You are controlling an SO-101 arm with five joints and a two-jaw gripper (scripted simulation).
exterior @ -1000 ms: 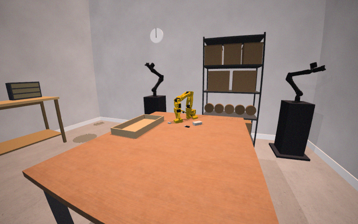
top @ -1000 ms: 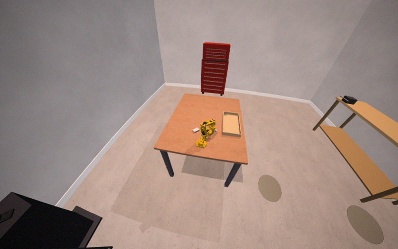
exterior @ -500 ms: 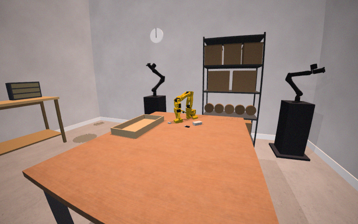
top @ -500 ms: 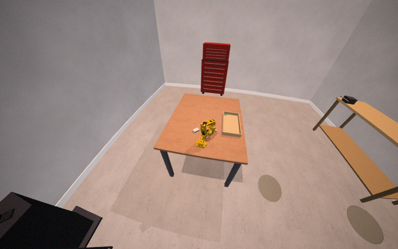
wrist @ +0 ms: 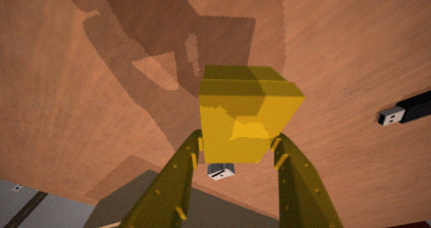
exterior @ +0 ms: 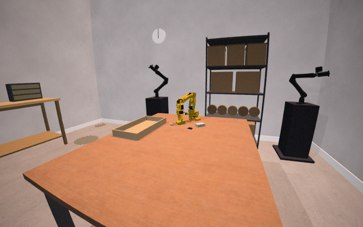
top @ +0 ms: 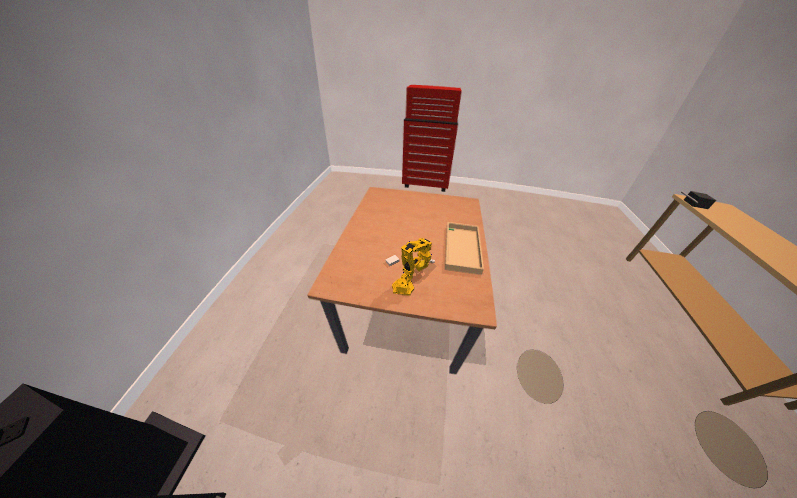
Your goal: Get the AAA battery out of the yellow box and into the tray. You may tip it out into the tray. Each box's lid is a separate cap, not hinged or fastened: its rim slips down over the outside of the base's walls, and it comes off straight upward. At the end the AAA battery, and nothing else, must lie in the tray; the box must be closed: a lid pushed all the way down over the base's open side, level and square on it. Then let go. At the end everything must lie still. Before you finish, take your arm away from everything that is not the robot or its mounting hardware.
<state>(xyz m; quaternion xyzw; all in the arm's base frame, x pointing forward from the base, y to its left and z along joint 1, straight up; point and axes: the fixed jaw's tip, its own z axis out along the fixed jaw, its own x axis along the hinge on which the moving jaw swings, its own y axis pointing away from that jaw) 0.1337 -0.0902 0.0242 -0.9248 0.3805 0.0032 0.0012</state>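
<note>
On the orange bench (top: 382, 290) stands the small yellow arm (exterior: 183, 105), and its end effector (wrist: 236, 154) is closed on the yellow box (wrist: 245, 114). The two yellow fingers press on the opposite sides of the box, only a little apart from each other, and the box is between them. From the wrist view the box casts a shadow on the wood that lies apart from it, so it seems to be lifted above the bench, but I cannot tell how high. A seam runs around the box near its far end; whether this is the rim of the lid I cannot say for sure.

The AAA battery is not visible in any view, so I cannot tell where it is.

Just behind the near end of the box, a small grey thing with stripes (wrist: 220, 170) lies on the bench. To the right in the wrist view lies a black USB stick (wrist: 406, 109) with its metal plug pointing toward the box, well apart from it. A white flat block (exterior: 200, 124) lies near the arm on the bench.

The wooden tray (exterior: 126, 134) stands beside the arm. In the top view a small green thing (top: 451, 229) is at the tray's far corner; it is too small to identify.
</note>
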